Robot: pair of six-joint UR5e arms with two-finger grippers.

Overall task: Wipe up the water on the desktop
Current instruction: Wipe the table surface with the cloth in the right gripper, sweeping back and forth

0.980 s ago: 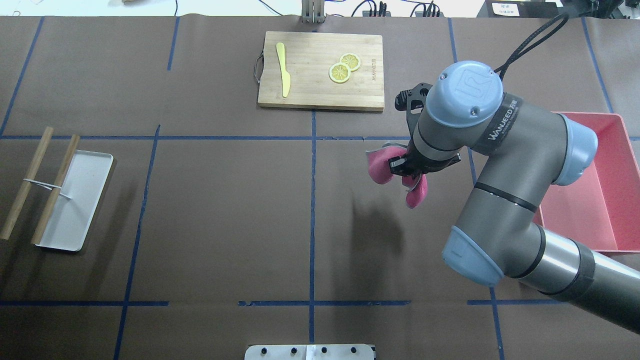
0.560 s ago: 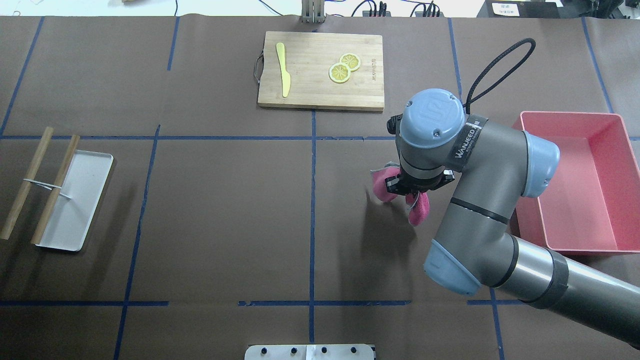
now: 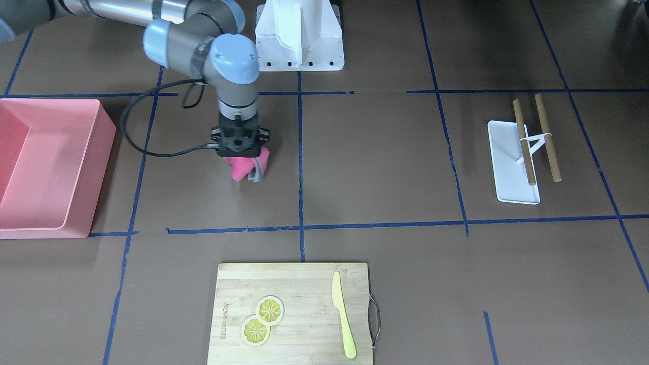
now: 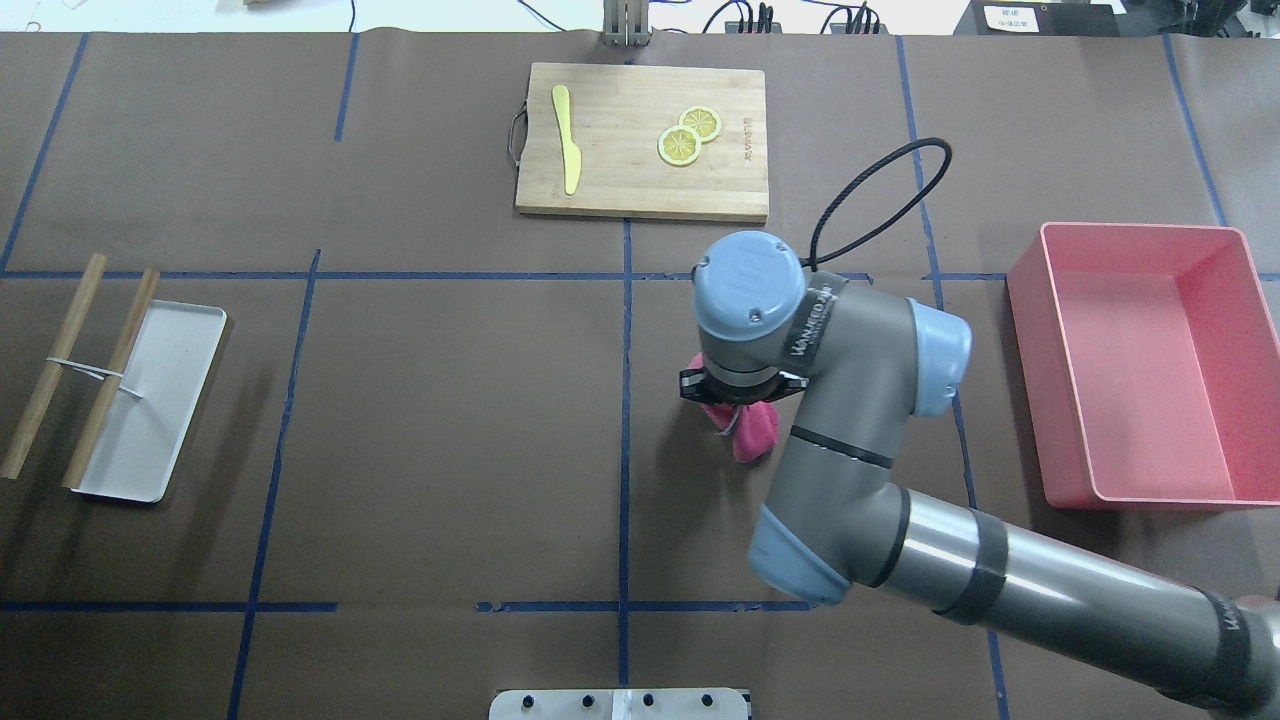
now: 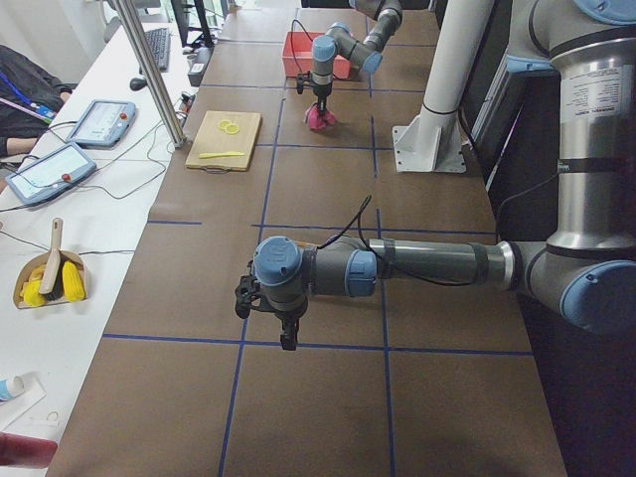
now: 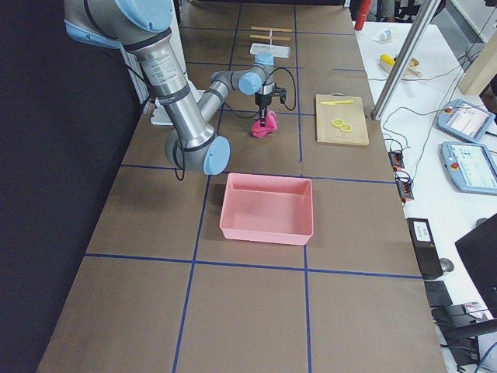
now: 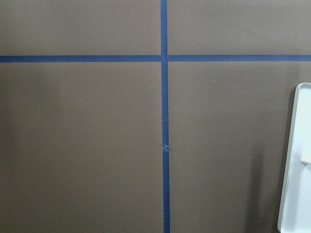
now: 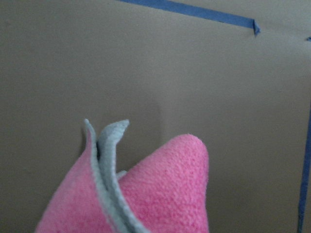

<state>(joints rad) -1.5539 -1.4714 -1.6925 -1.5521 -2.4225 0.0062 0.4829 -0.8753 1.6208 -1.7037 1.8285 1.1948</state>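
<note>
My right gripper [image 3: 241, 154] points straight down and is shut on a pink cloth with a grey edge [image 3: 244, 170]. The cloth hangs bunched below the fingers, down at the brown desktop [image 4: 450, 420], right of the centre tape line. In the overhead view the cloth [image 4: 753, 430] peeks out from under the wrist. The right wrist view shows the cloth [image 8: 165, 194] filling its bottom edge. I see no water on the desktop. My left gripper [image 5: 288, 338] shows only in the exterior left view, low over the desktop, and I cannot tell whether it is open or shut.
A wooden cutting board [image 4: 620, 190] with a yellow knife [image 4: 567, 150] and two lemon slices [image 4: 688, 135] lies at the far side. A pink bin [image 4: 1140, 370] stands to the right. A white tray [image 4: 150, 400] with two wooden sticks [image 4: 50, 365] lies at the left.
My right arm has moved left and toward the robot's side with the pink cloth, and has come lower over the desktop. The pink bin is now uncovered.
</note>
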